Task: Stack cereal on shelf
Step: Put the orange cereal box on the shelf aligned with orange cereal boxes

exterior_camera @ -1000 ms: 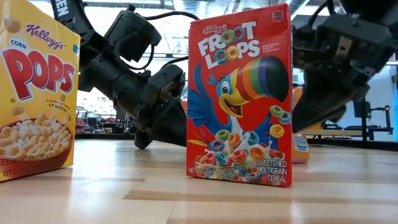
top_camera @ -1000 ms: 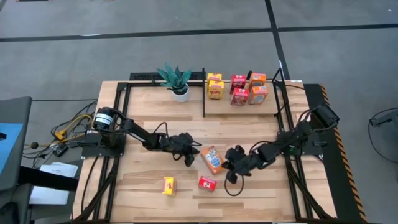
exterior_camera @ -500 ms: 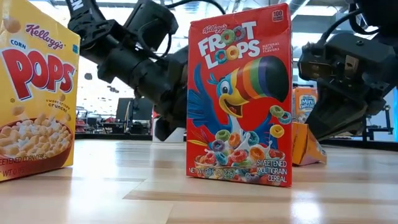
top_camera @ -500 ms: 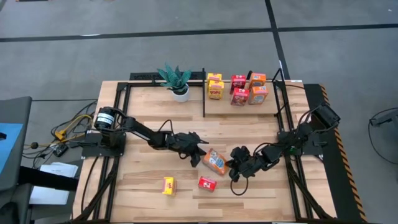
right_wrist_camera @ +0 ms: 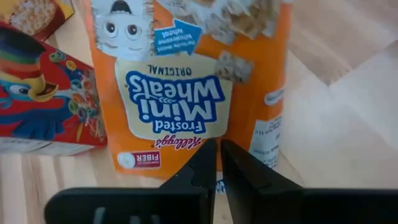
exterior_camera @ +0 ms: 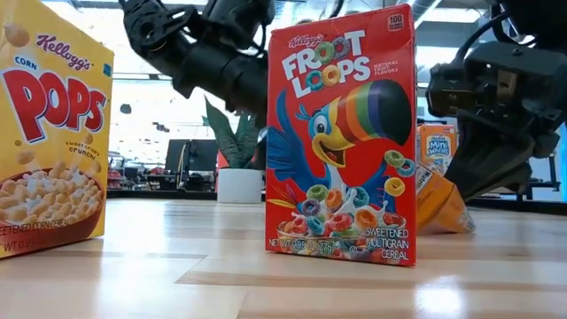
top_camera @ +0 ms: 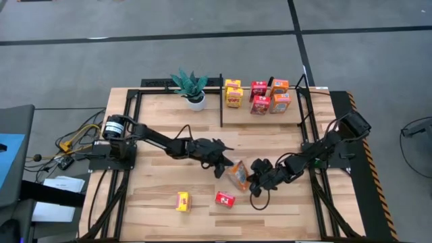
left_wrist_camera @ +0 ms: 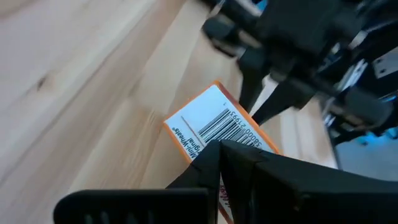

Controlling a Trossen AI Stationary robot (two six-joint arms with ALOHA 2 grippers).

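Note:
An orange Frosted Mini Wheats cereal box stands tilted on the table's middle, one long edge on the wood, between my two grippers; it also shows in the low view. My left gripper is shut at the box's left side. My right gripper is shut at its right side. A yellow Corn Pops box and a red Froot Loops box stand upright near the front edge. The shelf at the far right holds several cereal boxes. My left gripper touches the box with its shut fingertips at the edge of the white barcode face, coming slantwise from the table's left. The box leans away from it, raised off the wood on that side. My right gripper has its shut fingertips against the box's printed front, near the box's lower end, coming low from the table's right. The box leans toward it with its lower edge on the table.
A potted green plant stands at the far middle, left of the shelf's black post. Black rails run along the table's left and right sides. Bare wood lies between the boxes and the shelf.
My left gripper has gone toward the table's right and up, to the orange box. The box, which lay flat with its front up, has slid a little to the right and tipped up onto one edge between the two grippers.

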